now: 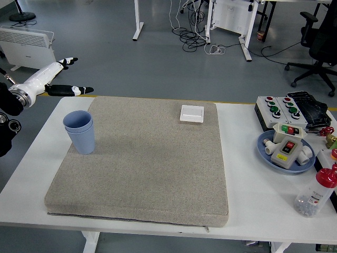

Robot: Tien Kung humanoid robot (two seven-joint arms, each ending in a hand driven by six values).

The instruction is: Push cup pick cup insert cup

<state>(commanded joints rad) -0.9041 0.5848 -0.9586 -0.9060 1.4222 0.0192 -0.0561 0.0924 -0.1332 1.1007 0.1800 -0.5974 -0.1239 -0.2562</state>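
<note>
Head view: left hand (pixel 52 79) is hovering past the worktop's (pixel 253 179) far-left corner, fingers (pixel 79 90) splayed wide, gripping nothing, well clear of the cups. Two blue cups (pixel 80 132) are sitting nested, upright, on the grey mat (pixel 142 163) near its left edge. White switch plate (pixel 191 113) is lying at the mat's far edge. Blue plate (pixel 266 153) with button boxes is sitting on the right side.

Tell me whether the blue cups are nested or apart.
Nested: the blue cups stand upright as one stack, two rims close together.
</note>
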